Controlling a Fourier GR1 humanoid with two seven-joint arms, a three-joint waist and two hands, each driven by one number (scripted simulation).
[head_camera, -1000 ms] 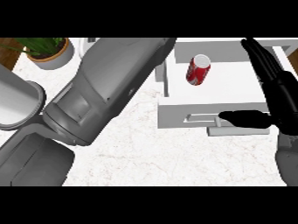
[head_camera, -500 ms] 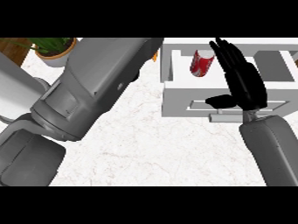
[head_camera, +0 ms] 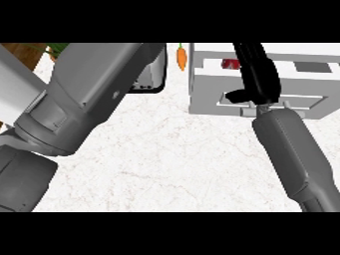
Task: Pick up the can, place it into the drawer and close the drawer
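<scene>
The white drawer stands pulled out at the upper right of the head view. Inside it, near the back, a sliver of the red can shows; the rest is hidden by the cabinet and the drawer's front wall. My right hand lies over the drawer with straight fingers pointing away from me, just right of the can, and its thumb hangs over the drawer's front wall. It is open and holds nothing. My left forearm crosses the left half of the view, and its hand is out of sight past the top.
An orange carrot lies on the white marble counter just left of the drawer. A dark-rimmed object is partly hidden behind my left forearm. Green leaves show at the upper left.
My right hand has swung left from the drawer's right side to over the drawer, now just right of the can. The drawer shows higher in the view.
</scene>
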